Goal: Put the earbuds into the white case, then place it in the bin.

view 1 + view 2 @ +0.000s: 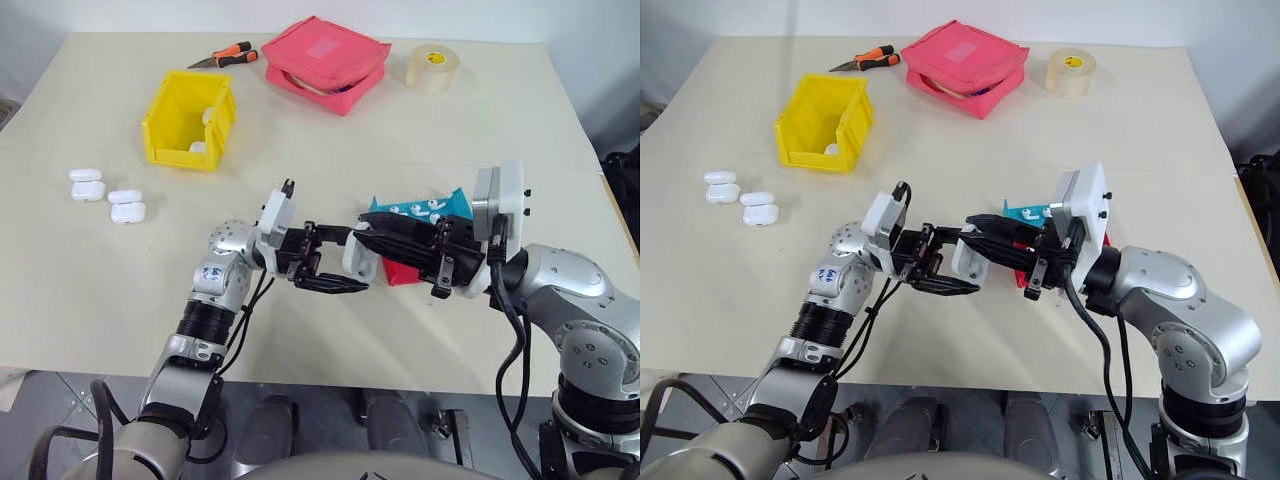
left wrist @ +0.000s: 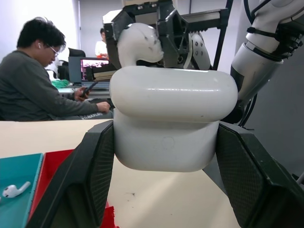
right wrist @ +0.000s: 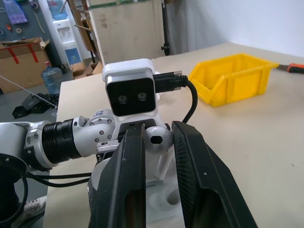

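My left gripper (image 2: 173, 147) is shut on the white case (image 2: 173, 118), held above the table near the front edge with its lid open. My right gripper (image 3: 159, 130) is shut on one of the earbuds (image 3: 159, 138), a small white one whose stem points down at the case (image 3: 159, 194). From the head, the two grippers meet at the case (image 1: 358, 258). More earbuds (image 1: 418, 210) lie in the blue and red tray behind. The yellow bin (image 1: 190, 120) stands at the far left, apart from both arms.
Two closed white cases (image 1: 105, 195) lie left of the bin's front. A pink pouch (image 1: 325, 62), a tape roll (image 1: 432, 68) and orange-handled cutters (image 1: 225, 57) sit along the far edge. The blue and red tray (image 1: 455, 205) lies under my right arm.
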### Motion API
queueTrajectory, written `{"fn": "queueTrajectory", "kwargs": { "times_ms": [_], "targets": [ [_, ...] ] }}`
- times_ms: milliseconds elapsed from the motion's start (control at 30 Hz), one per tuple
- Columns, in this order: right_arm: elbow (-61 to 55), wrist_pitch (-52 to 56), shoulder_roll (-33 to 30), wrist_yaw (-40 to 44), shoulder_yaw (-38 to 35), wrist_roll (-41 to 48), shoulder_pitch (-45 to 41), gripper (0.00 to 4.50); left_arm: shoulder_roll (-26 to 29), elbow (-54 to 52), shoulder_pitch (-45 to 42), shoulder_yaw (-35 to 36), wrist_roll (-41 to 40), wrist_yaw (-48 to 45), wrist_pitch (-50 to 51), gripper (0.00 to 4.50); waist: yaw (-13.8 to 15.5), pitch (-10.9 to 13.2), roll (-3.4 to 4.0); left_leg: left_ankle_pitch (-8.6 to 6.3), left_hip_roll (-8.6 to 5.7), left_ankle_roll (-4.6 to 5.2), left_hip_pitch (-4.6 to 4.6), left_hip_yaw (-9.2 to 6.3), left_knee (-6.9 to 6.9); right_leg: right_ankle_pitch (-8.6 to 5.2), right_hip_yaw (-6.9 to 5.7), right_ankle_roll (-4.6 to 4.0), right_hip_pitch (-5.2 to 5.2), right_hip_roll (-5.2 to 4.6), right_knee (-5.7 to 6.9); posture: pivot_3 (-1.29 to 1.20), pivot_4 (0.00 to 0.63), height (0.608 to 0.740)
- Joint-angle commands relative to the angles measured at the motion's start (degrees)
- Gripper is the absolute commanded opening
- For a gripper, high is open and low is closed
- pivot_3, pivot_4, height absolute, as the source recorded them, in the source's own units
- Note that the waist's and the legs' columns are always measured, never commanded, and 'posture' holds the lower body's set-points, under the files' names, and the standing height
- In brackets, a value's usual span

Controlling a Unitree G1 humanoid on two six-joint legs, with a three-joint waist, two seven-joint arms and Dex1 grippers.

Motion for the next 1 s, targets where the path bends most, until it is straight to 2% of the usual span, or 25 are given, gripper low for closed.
{"fn": "queueTrajectory", "kwargs": {
  "times_ms": [33,500,1000],
  "targets": [
    [0.46,-2.65,-0.36,0.31,2.44,-1.61,1.45,0.46,-0.76,-2.82,-0.05,0.7,-2.31,-1.22,0.0,2.8,0.01,0.0,0.0,0.0,-0.01,0.0,0.0,0.0,0.0,0.0,0.0,0.0,0.0,0.0,0.0,0.0,0.15,0.74],
    [4.69,-13.04,-1.72,1.55,6.48,-9.09,7.63,0.46,-1.26,-5.31,0.58,0.72,-3.46,-1.95,1.34,2.8,0.02,0.0,0.0,0.0,-0.06,0.0,0.0,0.01,0.0,0.0,0.0,0.0,0.01,0.03,-0.01,0.0,0.15,0.74],
    [3.99,-14.53,-3.11,1.26,6.21,-8.36,10.1,0.46,-2.57,-3.93,-0.15,2.58,-3.16,-0.23,-0.17,2.8,0.08,0.0,0.0,0.0,-0.05,0.0,0.03,0.03,0.0,0.0,0.02,0.0,0.04,0.06,-0.03,0.0,0.15,0.74]
  ]
}}
